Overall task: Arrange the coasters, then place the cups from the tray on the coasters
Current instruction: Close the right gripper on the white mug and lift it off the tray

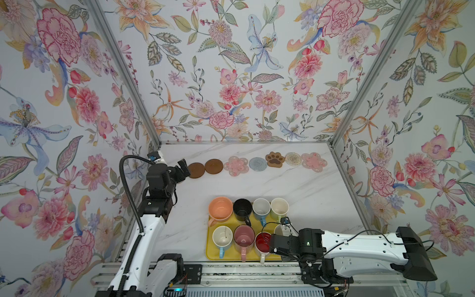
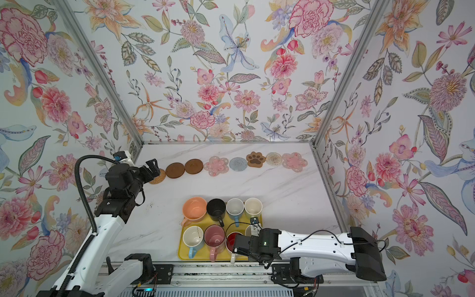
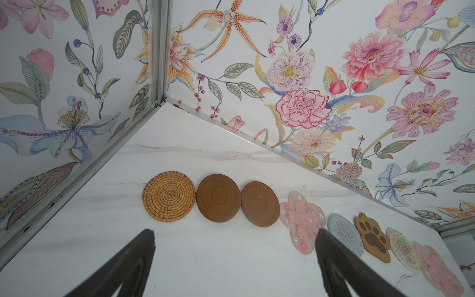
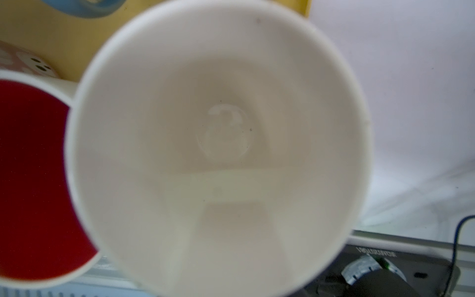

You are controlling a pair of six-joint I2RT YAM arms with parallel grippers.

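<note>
Coasters point(image 3: 218, 198), eight assorted flat mats, sit rowed as landing spots; left gripper point(image 3: 235, 232) gapes empty beside them; right gripper point(image 1: 276, 246) overhangs a white ceramic mug point(image 4: 218, 141) on the yellow rectangular tray point(image 1: 211, 254), probably to lift it; whether its jaws have clamped cannot be told.

Coasters: rattan coaster point(image 3: 168, 196) golden-tan, spiral weave. Brown disc point(image 3: 218, 198) & 2nd brown disc point(image 3: 260, 204) dark brown, ring grooves. Flower coaster point(image 3: 302, 222) translucent pink w/ tiny white blossoms; 2nd flower coaster point(image 3: 440, 267) same. Grey coaster point(image 3: 344, 237) blue-grey, ringed weave. Paw coaster point(image 3: 372, 237) mid-brown, darker pads. Clear coaster point(image 3: 403, 248) see-through, beige swirl.

Cups: peach cup point(image 1: 220, 208); black cup point(image 1: 242, 207); pink cup point(image 1: 243, 237); red-inside cup point(image 1: 262, 243) white outside. Back blue-handled cup point(image 1: 261, 208) & front blue-handled cup point(image 1: 222, 237) white. Green-handled cup point(image 1: 279, 207) cream-white. White cup point(image 4: 218, 144) plain inside.

Tray point(image 1: 213, 253) yellow. Table point(image 1: 295, 185) white marble, grey veins. Walls point(image 1: 231, 77) pale w/ pink, orange, blue florals.
</note>
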